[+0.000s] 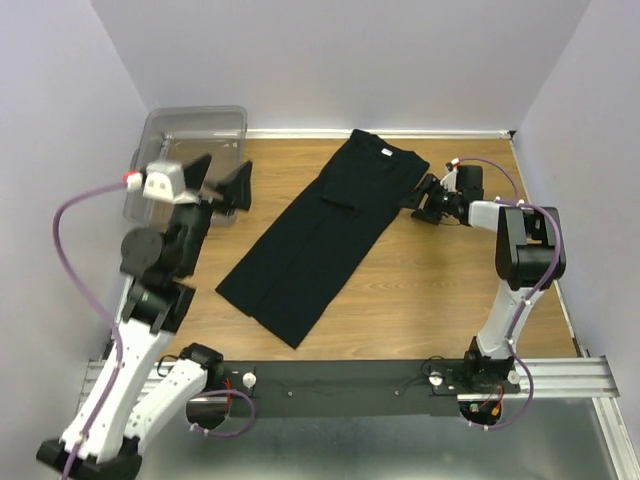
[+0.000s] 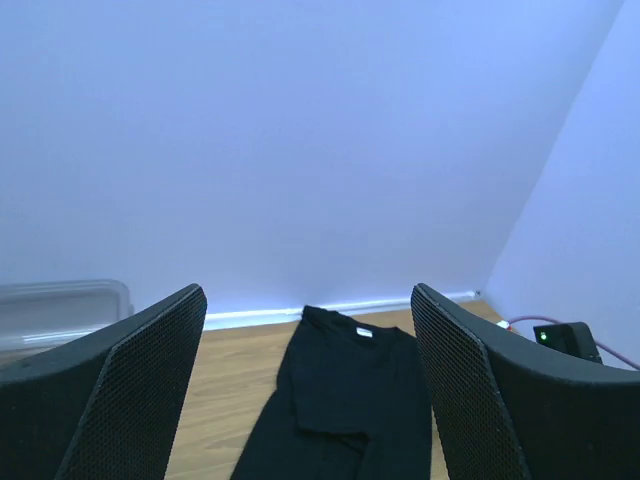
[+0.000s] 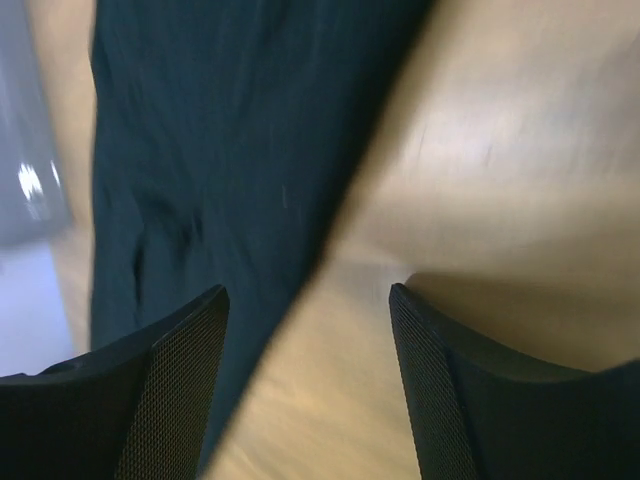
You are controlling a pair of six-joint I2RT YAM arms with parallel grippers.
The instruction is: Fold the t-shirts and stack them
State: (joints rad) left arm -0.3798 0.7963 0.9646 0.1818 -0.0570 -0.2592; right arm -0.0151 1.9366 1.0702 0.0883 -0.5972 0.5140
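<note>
The t-shirt [image 1: 320, 230] lies flat on the table [image 1: 430, 300], folded lengthwise into a long black strip. It runs on a slant, with the collar at the far end near the back wall and the hem at the near left. Only the top view gives me that whole length. It also shows the white neck tag [image 1: 383, 152] at the collar and a folded-in sleeve edge on the far left side.

From the left wrist I get just the far half of the t-shirt [image 2: 345, 400], with the neck tag [image 2: 364, 333] plain to see. The near hem is cut off below the frame.

The right wrist picture is blurred. There the t-shirt [image 3: 200, 150] fills the left side, and its edge crosses bare wood under the gap between the fingers. I cannot tell whether the fingers touch the cloth.

The right claw [image 1: 422, 200] sits just beside the shirt's far right edge. Its jaws stand apart with nothing in them, as the right claw [image 3: 308, 295] shows in its own camera.

The left claw [image 1: 218, 182] hangs raised to the left of the shirt, well apart from it. It is spread wide and empty, the left claw [image 2: 305, 292] framing the collar end.

Behind it, in the far left corner, stands the clear plastic bin [image 1: 190, 125]. The left wrist catches only a sliver of the bin [image 2: 60, 300].
</note>
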